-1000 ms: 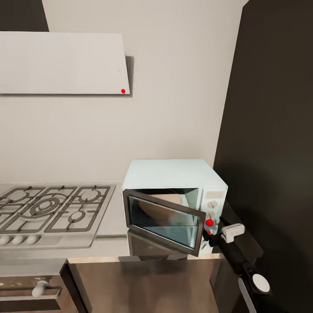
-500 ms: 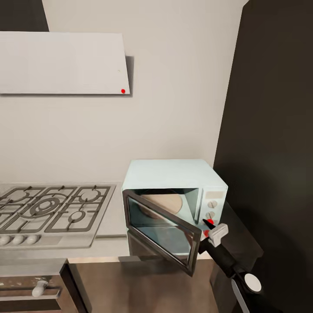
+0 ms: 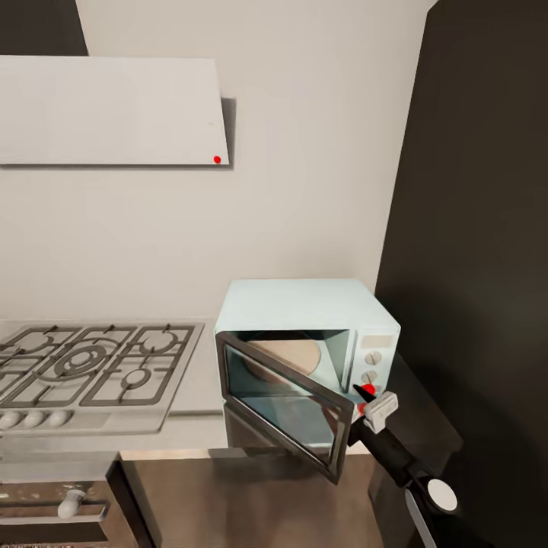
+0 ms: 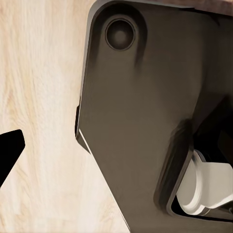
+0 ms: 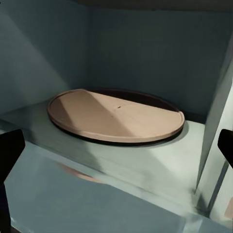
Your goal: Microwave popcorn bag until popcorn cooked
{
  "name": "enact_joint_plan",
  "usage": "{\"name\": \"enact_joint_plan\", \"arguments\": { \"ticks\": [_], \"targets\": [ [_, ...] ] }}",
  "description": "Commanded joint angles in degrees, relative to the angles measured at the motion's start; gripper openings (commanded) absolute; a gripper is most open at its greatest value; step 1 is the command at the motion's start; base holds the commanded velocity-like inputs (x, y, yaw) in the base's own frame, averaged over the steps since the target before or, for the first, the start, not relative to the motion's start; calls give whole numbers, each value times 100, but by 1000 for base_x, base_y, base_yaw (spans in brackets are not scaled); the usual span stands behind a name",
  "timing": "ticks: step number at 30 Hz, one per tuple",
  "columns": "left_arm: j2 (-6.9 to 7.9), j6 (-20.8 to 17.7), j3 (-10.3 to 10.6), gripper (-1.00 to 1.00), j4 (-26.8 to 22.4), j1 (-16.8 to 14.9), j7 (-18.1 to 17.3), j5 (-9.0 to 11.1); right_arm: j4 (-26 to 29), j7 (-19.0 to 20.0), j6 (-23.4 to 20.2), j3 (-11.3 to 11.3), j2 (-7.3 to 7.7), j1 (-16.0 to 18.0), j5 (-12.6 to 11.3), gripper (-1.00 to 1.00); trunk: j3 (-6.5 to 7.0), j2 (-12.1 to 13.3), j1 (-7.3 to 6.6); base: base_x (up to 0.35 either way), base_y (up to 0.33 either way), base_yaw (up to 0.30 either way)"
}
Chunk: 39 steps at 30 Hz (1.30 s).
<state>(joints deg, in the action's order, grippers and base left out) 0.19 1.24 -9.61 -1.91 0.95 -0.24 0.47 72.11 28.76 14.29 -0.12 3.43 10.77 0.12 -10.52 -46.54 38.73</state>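
A small boxy mint-blue microwave (image 3: 304, 327) is seen on the glossy grey counter (image 3: 190, 426), door ajar. At its five o'clock, the right end effector (image 3: 359, 397) is spread wide before the tan round turntable (image 5: 115, 115).

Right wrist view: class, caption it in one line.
Open end effector faces the microwave cavity and its bare round turntable.

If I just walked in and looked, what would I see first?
Probably the pale mint-blue microwave on the countertop by the dark wall, its glass door hanging part open. The right gripper sits at the door's free edge, and inside lies a round tan turntable with nothing on it. To the left is a big gas hob.
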Motion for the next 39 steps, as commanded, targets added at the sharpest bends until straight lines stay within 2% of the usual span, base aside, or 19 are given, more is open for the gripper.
{"name": "enact_joint_plan", "arguments": {
  "ticks": [1,7,15,27,31,35,39],
  "targets": [
    [-3,8,-25,100,-6,1,-2,5,0,17,9,-3,3,4,0,100,-7,-4,1,-20,-85,170],
    [-1,7,-23,100,-10,1,-2,6,2,7,-10,-6,3,4,-2,100,-7,-4,1,-81,-137,238],
    [-9,7,-23,100,-8,1,-2,6,2,-2,-14,-6,1,4,-3,100,-7,-4,1,-20,-12,258],
    [-10,7,-23,100,-8,1,-3,5,0,-50,-3,-9,1,4,-3,100,-7,-4,1,-134,0,258],
    [-10,7,-23,100,-8,1,-2,6,2,-392,25,-12,1,4,-3,100,-7,-4,1,-7,0,258],
    [-10,7,-23,100,-6,1,-2,5,2,-551,29,-14,0,4,-3,100,-7,-4,1,-1,0,258],
    [-10,7,-23,100,-5,1,-2,6,4,-1023,30,-23,0,4,-19,100,-7,-4,1,0,0,258]
  ]
}}
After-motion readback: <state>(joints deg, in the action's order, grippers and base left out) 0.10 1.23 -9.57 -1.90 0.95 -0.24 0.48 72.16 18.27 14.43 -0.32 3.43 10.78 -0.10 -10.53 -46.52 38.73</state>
